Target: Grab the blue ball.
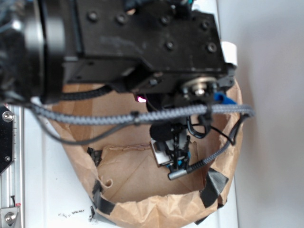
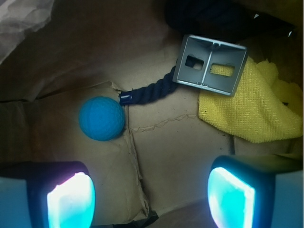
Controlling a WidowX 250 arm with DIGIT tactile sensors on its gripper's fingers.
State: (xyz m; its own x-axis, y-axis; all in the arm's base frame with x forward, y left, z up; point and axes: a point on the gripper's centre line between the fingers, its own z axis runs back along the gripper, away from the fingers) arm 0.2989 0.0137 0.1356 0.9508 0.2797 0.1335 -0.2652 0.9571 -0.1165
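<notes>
Ball (image 2: pixel 101 118) — bare paper toward gripper (image 2: pixel 151 194).

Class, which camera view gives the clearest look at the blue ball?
The wrist view: the blue ball lies in full sight on brown paper, ahead of the open end effector. The exterior view shows only slivers of it; the arm blocks the bag's inside.

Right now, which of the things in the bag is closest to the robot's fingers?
The blue ball. It lies just above the left finger, while the grey buckle, dark rope and yellow cloth sit farther off.
</notes>
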